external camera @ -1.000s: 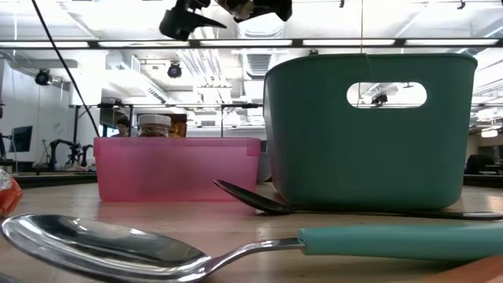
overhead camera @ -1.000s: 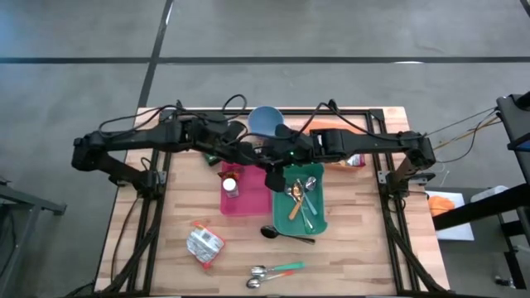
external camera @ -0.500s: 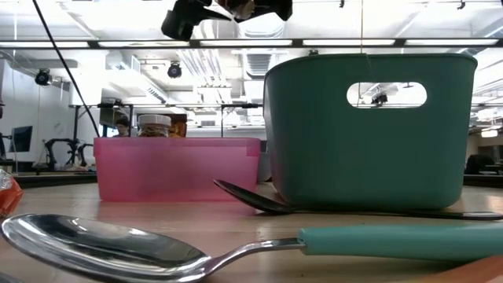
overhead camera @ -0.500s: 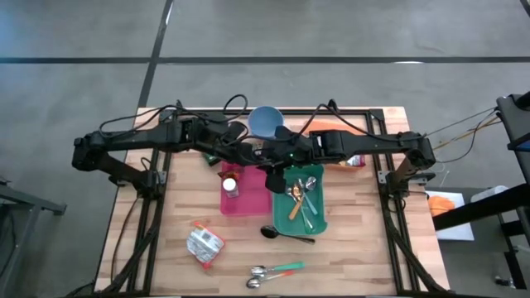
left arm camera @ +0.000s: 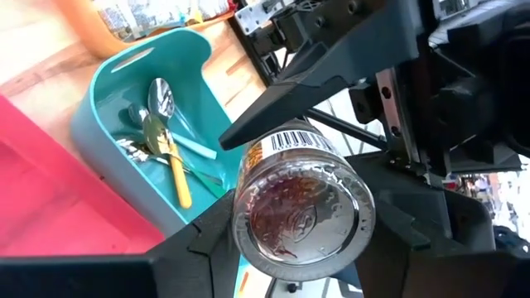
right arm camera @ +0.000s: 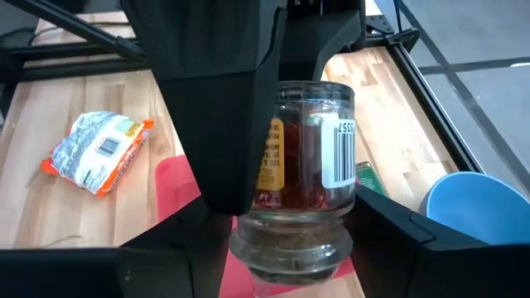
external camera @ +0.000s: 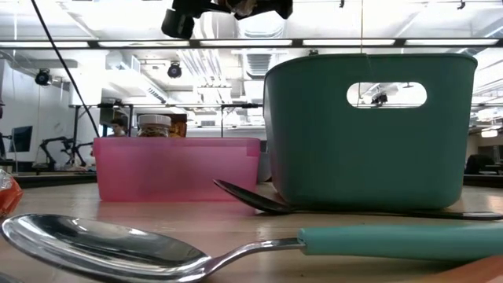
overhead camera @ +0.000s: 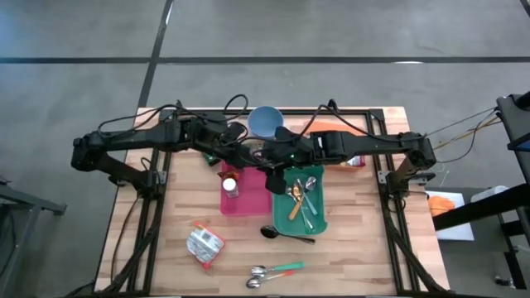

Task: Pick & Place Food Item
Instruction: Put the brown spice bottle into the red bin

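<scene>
Glass jar (right arm camera: 302, 186) of reddish preserve held up in the air above the pink bin (overhead camera: 242, 194) — pinched from both ends. Right gripper (right arm camera: 281, 248) clamped around the neck and lid, left gripper (left arm camera: 302, 240) closed on the base end. Teal bin (overhead camera: 299, 197) with cutlery just beside — snack packet (overhead camera: 204, 244) well apart.

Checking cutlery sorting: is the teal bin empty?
No, the teal bin holds spoons and a yellow-handled utensil.
</scene>
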Robot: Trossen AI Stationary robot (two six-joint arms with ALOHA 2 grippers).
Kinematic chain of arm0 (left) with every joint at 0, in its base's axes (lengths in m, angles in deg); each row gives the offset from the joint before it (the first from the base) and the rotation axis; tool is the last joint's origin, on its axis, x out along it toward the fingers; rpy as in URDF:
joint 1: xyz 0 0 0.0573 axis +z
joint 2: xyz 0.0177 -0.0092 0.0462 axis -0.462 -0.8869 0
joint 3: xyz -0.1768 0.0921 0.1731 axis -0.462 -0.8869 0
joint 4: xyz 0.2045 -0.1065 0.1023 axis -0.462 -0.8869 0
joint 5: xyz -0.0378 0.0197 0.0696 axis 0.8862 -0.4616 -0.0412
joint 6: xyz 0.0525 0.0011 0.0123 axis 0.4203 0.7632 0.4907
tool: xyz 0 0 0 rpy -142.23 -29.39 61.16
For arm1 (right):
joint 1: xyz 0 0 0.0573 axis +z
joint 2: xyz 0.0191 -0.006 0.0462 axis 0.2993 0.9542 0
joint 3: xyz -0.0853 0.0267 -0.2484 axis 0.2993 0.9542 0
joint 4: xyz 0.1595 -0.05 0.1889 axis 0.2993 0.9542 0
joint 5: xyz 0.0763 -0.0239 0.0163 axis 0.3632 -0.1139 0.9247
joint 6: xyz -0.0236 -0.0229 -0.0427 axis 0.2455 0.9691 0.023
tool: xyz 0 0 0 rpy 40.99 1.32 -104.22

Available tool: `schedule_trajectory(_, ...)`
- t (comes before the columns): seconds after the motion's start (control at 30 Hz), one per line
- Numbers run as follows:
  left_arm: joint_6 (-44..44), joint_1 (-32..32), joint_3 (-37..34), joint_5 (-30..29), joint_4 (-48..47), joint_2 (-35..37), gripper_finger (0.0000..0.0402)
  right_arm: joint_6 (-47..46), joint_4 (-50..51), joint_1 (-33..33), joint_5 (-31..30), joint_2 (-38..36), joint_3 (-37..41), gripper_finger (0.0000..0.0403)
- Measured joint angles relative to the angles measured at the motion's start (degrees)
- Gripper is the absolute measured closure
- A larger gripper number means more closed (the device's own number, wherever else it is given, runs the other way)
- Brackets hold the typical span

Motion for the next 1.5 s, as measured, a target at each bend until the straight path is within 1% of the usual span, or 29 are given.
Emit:
schedule_trajectory(0.17,0.7,0.3,0.0,0.1,0.2,1.0,0.0231,-0.4,-0.4,0.0,0.3,-0.1,0.0,0.0184)
schedule_trajectory(0.37,2.4,2.0,0.0,-0.1,0.5,5.9,0.0231,-1.7,-1.4,0.0,0.4,-2.8,0.0,0.0181)
schedule_trajectory(0.5,4.6,2.8,0.0,-0.1,2.0,9.0,0.0231,-1.7,-8.3,0.0,0.7,-6.2,0.0,0.018)
schedule_trajectory(0.67,6.3,2.9,0.0,0.5,8.7,11.0,0.0231,-0.5,-18.1,0.3,0.8,-9.0,-0.1,0.0179)
schedule_trajectory(0.9,6.4,2.8,0.0,4.1,18.7,11.6,0.0231,1.2,-23.0,0.2,0.4,-9.3,0.0,0.0179)
schedule_trajectory(1.07,5.8,2.8,0.0,4.5,20.5,11.5,0.0231,1.8,-26.0,0.3,0.1,-9.3,0.0,0.0178)
schedule_trajectory(1.37,5.8,2.9,0.0,4.4,21.2,11.1,0.0231,3.5,-28.0,0.2,0.0,-9.2,0.0,0.0178)
schedule_trajectory(1.5,5.6,2.9,-0.1,4.4,23.6,10.6,0.0231,3.6,-28.6,0.2,-0.1,-9.2,0.0,0.0178)
